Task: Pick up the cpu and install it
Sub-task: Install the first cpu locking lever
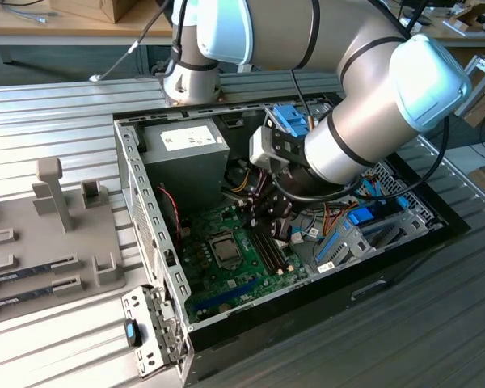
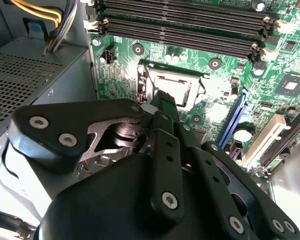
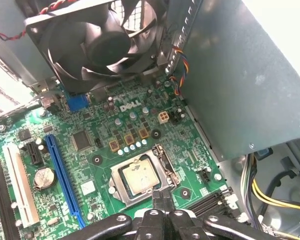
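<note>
One grey plastic tray (image 1: 65, 234) lies at the exterior view's left. In the first wrist view, one small silvery square cpu (image 3: 140, 178) sits inside the metal socket frame (image 3: 163, 159). The black gripper (image 3: 160, 196) is just beside it, fingers together.

Case (image 1: 137, 153) lies open on the table (image 1: 48, 113); motherboard (image 1: 242, 267) flat inside. Cpu (image 3: 140, 176) sits in the socket (image 3: 162, 155), mid-board. Fan (image 3: 97, 42) beyond socket, power supply (image 1: 186, 145) beside it. Memory slots (image 2: 185, 27) on the socket's other side. Gripper (image 3: 162, 197) just over the socket edge. Rack (image 1: 56, 202) at exterior view's left, outside the case.
</note>
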`<state>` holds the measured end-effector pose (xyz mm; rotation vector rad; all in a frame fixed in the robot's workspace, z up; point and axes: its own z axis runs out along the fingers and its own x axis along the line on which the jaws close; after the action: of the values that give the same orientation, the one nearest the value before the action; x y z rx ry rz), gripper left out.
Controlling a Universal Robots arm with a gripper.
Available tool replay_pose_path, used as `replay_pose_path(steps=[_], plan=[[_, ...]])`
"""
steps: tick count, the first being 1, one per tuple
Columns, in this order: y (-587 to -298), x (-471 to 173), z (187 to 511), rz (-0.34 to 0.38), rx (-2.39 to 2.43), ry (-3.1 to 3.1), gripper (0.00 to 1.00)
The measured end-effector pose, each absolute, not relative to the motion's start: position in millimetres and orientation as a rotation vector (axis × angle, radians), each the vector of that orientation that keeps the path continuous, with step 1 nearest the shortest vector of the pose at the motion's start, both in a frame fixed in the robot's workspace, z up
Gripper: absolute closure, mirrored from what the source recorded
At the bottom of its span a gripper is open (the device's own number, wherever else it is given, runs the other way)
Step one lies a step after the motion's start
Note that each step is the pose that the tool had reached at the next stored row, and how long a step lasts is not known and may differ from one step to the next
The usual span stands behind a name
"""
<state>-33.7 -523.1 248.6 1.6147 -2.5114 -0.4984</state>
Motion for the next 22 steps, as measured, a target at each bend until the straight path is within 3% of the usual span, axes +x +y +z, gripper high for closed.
replay_pose_path(steps=[12, 19, 22], plan=[[-523.4, -31.2, 242.0, -0.494, 1.609, -2.507, 0.89], [-523.4, -30.9, 256.1, -0.494, 1.610, -2.507, 0.89], [-510.5, -30.9, 257.2, -0.491, 1.609, -2.507, 0.89]])
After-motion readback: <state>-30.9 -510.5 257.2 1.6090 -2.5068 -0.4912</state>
